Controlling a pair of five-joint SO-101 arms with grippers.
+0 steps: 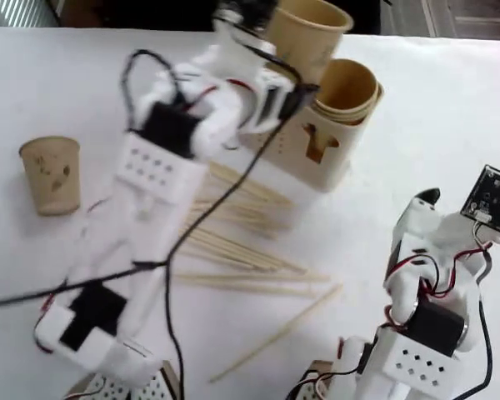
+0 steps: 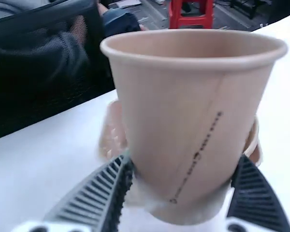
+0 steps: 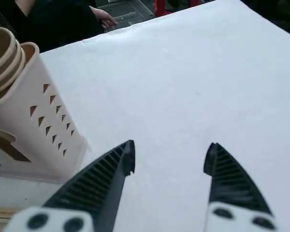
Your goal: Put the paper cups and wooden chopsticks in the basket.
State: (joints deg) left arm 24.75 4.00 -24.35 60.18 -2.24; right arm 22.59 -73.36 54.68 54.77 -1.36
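- One tan paper cup (image 2: pixel 193 106) stands upright in the left gripper (image 2: pixel 183 166), whose black ribbed fingers (image 2: pixel 104 193) clamp it near the base. In the high view it is at the upper middle, over the basket's far edge.
- More stacked paper cups (image 1: pixel 347 87) sit inside the cream perforated plastic basket (image 1: pixel 317 154).
- A printed paper cup (image 1: pixel 50 175) stands alone at the left.
- Pale wooden chopsticks (image 1: pixel 242 242) lie scattered on the white table (image 1: pixel 450 108) at the centre of the frame, below the basket.
- The right gripper (image 3: pixel 171 150) hangs at the lower right, fingers spread, holding nothing.

no legible text, paper cup (image 2: pixel 183 111) print unreadable
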